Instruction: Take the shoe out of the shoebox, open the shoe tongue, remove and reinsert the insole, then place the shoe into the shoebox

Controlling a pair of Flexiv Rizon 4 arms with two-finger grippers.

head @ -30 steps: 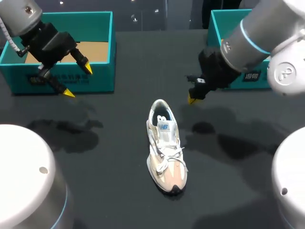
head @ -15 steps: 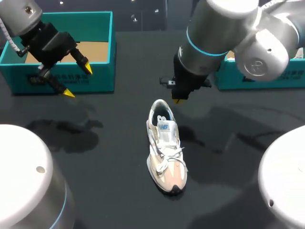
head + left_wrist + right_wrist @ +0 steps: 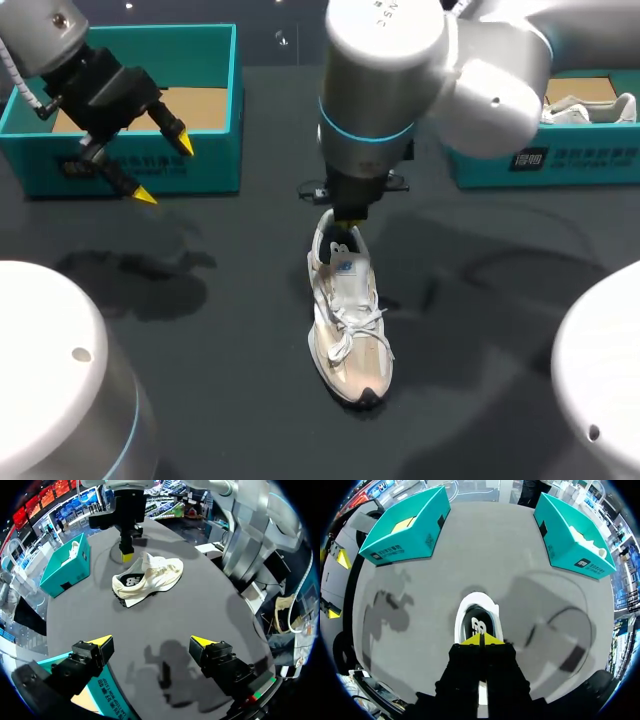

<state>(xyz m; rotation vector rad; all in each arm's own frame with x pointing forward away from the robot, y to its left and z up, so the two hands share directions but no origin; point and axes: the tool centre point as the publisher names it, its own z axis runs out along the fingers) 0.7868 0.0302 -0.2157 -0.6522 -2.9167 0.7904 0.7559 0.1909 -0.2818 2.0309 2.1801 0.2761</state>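
Dark grey and matte, the round tabletop [image 3: 200,300] carries one cream-and-white mesh sneaker with white laces [image 3: 345,320] out in the middle, upright on its sole and well apart from both boxes. Its rounded toe points back toward the robot and its open heel collar faces the far edge. Right over that collar sits the right claw [image 3: 343,228], its two yellow wedge tips pressed tight together into one point, nothing visible between them. In the right wrist view that claw [image 3: 481,640] pokes over the sneaker [image 3: 467,611] where the white padded rim rings the dark insole, though whether it touches the insole I cannot tell. From the left wrist view the sneaker [image 3: 150,577] shows its side panel and chunky pale sole, with the right claw [image 3: 127,556] at its heel end. Over on the left, the left claw [image 3: 165,170] hangs spread wide, holding nothing, in front of the teal cardboard shoebox with the brown floor [image 3: 215,150]. The same claw [image 3: 152,641] shows black blocky fingers capped in yellow. Far right stands a second teal cardboard shoebox [image 3: 560,165] with another pale sneaker [image 3: 585,105] lying inside it.
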